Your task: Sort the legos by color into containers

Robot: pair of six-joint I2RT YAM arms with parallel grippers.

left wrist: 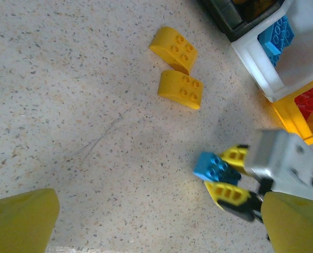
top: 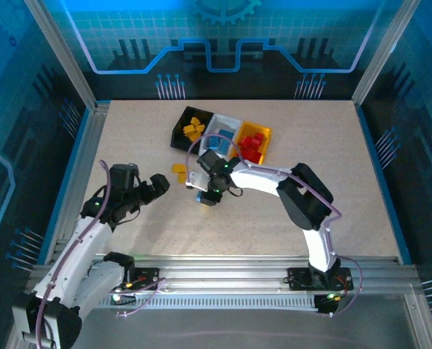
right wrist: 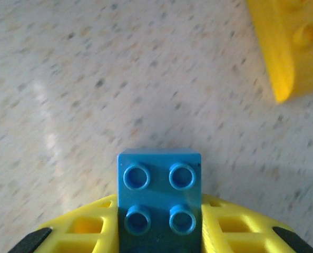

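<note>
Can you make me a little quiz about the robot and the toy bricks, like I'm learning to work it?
1. Pick one: the right claw is shut on a small plastic brick. What colour? A red, B blue, C yellow.
2. True or false: the red plastic bricks lie in the white plastic bin.
3. Fill in: ___ curved yellow plastic bricks lie loose on the speckled table.
Key: 1 B. 2 false, they are in the yellow plastic bin. 3 two.

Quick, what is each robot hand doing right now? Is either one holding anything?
Left gripper: fingers open, holding nothing.
Right gripper: fingers closed on a blue lego brick.
</note>
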